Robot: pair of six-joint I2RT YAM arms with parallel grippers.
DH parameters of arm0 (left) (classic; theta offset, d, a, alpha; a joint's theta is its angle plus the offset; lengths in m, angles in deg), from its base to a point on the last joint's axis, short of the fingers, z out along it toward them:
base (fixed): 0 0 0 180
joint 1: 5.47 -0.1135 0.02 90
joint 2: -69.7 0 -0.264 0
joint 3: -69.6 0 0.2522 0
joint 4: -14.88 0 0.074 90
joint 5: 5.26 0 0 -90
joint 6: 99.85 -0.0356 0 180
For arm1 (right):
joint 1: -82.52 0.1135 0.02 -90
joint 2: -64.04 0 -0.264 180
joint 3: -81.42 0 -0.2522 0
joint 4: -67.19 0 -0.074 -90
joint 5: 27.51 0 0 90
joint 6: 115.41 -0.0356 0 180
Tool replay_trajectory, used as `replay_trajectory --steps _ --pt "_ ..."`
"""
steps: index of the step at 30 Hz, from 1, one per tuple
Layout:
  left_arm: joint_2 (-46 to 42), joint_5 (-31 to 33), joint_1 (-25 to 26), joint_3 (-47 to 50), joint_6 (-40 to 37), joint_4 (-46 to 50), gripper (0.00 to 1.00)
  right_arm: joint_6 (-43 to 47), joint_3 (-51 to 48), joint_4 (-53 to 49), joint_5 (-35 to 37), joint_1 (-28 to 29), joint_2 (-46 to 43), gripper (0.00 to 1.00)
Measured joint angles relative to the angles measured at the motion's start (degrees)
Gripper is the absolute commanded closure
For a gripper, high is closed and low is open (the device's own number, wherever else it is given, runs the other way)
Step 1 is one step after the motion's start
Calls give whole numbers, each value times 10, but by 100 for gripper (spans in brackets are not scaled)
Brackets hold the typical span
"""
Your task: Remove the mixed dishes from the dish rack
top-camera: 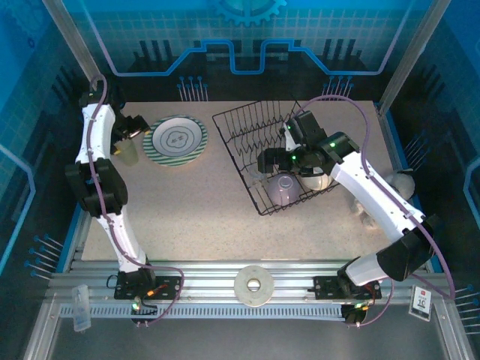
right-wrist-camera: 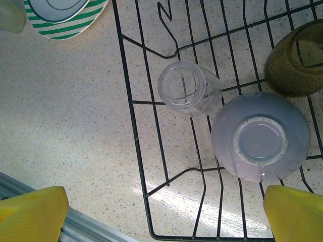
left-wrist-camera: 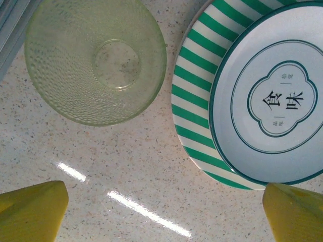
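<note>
**A:** A speckled beige tabletop (top-camera: pixel 202 217) inside a blue-walled cell, with the black wire dish rack (top-camera: pixel 244 131) right of centre. What is the step?

**B:** I judge it a pick from the rack. The right tool (right-wrist-camera: pixel 162 214) hangs over the rack's near corner, fingers spread wide, nothing between them.

**A:** Which dish?

**B:** Probably the lavender cup (right-wrist-camera: pixel 260 136). It lies mouth down, foot ring up, against a clear tumbler (right-wrist-camera: pixel 189 88) that seems to lean towards it. A small brown cup (right-wrist-camera: pixel 295 58) stands near.

**A:** How to do it well?

**B:** Come straight down, keep the fingertips off the wires, close across the cup's wall and lift vertically so the tumbler is not knocked.

**A:** How does the cup look?

**B:** Smooth, glossy, with a paler foot ring. I expect it to be slippery.

**A:** And the left side?

**B:** The left tool (left-wrist-camera: pixel 161 217) is spread too, empty, above the tabletop. Below it a pale green dimpled tumbler (left-wrist-camera: pixel 96 60) stands upright just beside the green-and-white striped plate (left-wrist-camera: pixel 194 101), both outside the rack.
</note>
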Motion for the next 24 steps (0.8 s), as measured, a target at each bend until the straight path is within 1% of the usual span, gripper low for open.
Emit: replay_trajectory --steps 5,9,11,14,16,18,22,24 --pt "-9 -15 0 4 -7 -3 1 3 -4 2 -1 0 -1 0" --pt "-35 -37 6 4 -7 -9 1 14 -4 1 0 -3 2 0" --pt "-54 -45 20 4 -9 -18 1 21 -2 1 2 -4 10 0" --pt "-96 -55 66 14 -18 -47 1 32 6 -1 8 -4 34 1" --pt "-137 -71 105 42 -19 -84 1 41 17 -1 17 -4 57 1" --pt "-188 -95 132 99 -2 -133 1 49 32 -1 24 -4 83 2" --pt "-261 -142 139 179 58 -192 1 64 67 0 33 -4 136 5" --pt "-280 -148 152 205 72 -216 1 69 84 1 37 -4 163 5"
